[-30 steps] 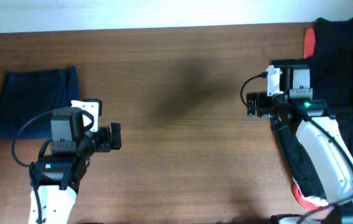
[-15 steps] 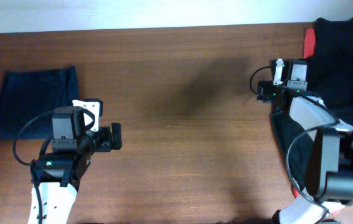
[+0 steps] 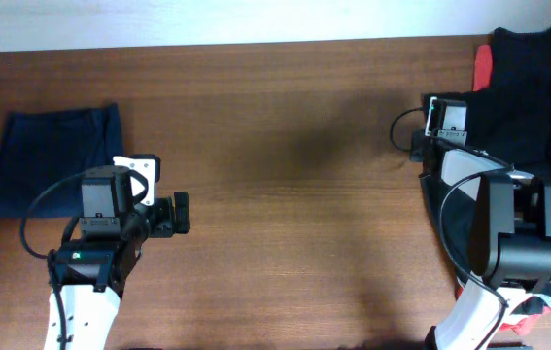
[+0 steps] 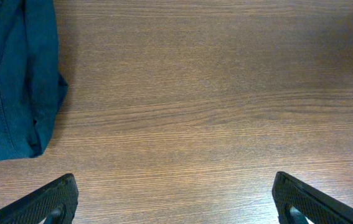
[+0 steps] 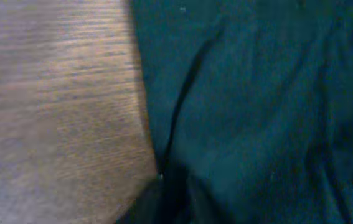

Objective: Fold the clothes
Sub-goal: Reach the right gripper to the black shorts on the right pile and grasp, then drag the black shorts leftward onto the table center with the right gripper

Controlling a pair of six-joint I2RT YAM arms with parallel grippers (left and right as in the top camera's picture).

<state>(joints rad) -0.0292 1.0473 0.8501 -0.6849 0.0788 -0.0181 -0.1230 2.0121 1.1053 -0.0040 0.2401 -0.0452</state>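
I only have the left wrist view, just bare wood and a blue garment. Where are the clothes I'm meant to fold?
Observer: The black clothes lie piled along the table's right edge.
Operator: Anything coloured among them?
Observer: A red garment peeks out at the pile's far left corner.
Operator: And the right pincer?
Observer: The right pincer is shut at the black fabric's edge; a grip I cannot confirm.

Clothes [image 3: 528, 87] run off the right edge — right wrist view blurred.

No text, label, brand or number is readable anywhere.
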